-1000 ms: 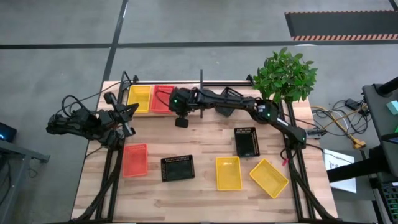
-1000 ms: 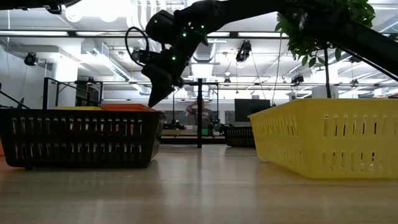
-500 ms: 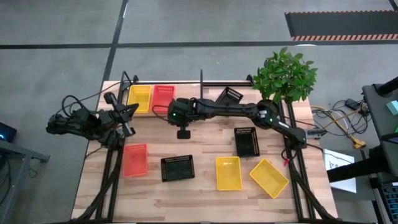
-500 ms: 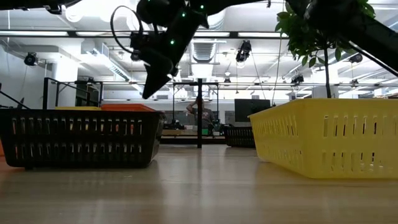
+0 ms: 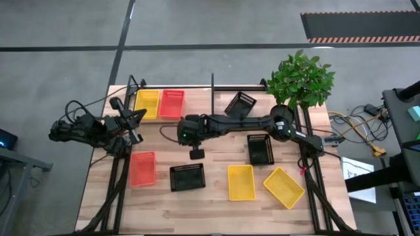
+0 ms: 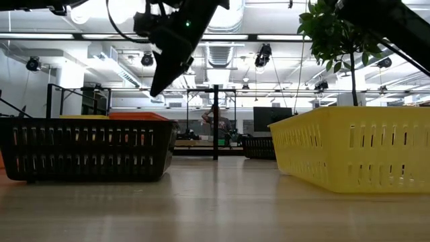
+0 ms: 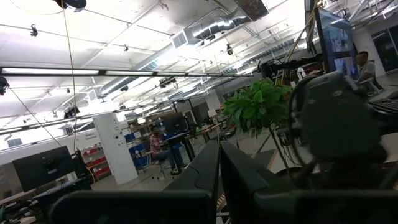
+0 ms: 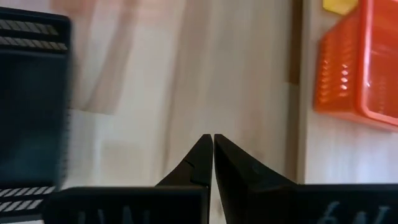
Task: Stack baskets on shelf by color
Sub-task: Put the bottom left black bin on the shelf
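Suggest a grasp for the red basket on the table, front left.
Probably a long side wall of the red basket, pinched from straight above. It sits upright, mouth up, nothing inside, so the thin rim is exposed. The black basket lies to its right; the wall facing it seems roomier.

- leafy green potted plant (image 5: pixel 301 80) sits at the far right corner of the slatted wooden table (image 5: pixel 216 141)
- orange cables (image 5: pixel 375 141) lie on the floor right of the table
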